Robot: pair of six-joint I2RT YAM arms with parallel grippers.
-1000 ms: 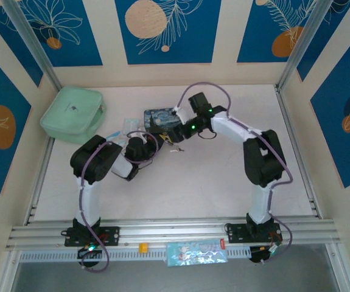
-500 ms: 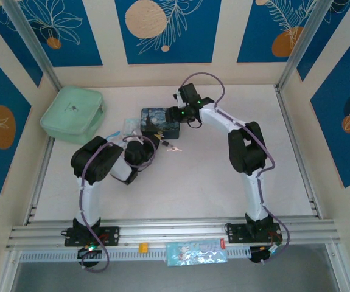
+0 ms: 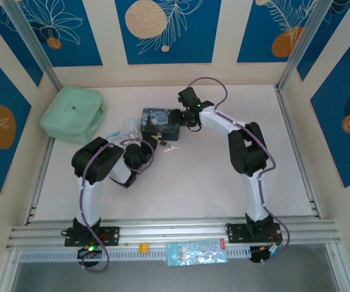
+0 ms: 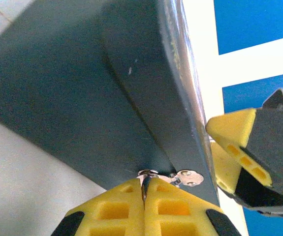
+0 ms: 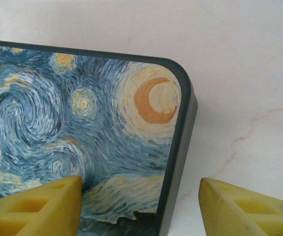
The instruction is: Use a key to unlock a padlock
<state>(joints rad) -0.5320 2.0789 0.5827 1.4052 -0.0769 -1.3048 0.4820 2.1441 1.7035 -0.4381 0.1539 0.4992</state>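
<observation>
Padlock (image 4: 145, 178) is sitting right at the blue tin's (image 3: 158, 120) near edge, and I'm pinching what looks like it in the left end effector (image 4: 145, 192), fingers pressed together. Key (image 3: 172, 148) is lying loose on the surface (image 3: 211, 182) just beside it, so nothing's getting unlocked yet. Right end effector (image 5: 140, 196) is hanging spread wide, straddling the tin's corner and gripping nothing.

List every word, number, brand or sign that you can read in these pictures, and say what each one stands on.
No text can be read in any view.
The blue tin: a painted swirling night sky with a crescent moon, no lettering.
The patterned packet: some print, too small to read.
The green pouch: a small dark mark, too small to read.
</observation>
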